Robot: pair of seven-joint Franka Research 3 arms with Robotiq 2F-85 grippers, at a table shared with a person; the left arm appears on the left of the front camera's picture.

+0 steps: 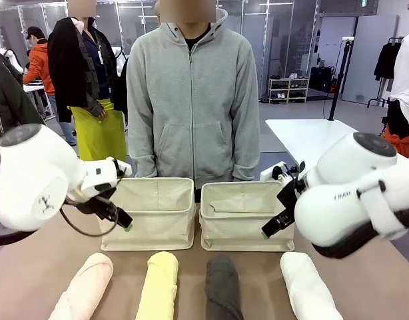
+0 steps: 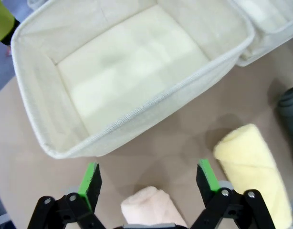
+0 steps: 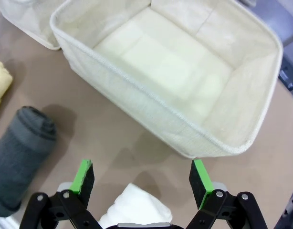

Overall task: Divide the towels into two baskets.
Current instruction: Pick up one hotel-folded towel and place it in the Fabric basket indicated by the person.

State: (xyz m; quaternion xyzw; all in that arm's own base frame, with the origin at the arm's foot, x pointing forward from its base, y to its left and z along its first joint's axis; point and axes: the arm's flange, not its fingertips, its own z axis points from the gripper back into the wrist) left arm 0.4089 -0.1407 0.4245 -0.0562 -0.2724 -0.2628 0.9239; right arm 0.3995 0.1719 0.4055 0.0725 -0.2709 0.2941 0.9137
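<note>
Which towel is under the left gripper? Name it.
The pale pink towel, leftmost of four: its end shows within the open left gripper; the yellow towel lies aside.

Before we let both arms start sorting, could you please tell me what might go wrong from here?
The open left gripper and right gripper hover over the ends of the pink towel and white towel; an end pinch may unroll them. A drooping roll could snag or shove the soft left basket or right basket.

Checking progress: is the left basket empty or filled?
Empty. The left basket has a bare cream floor, nothing inside.
</note>
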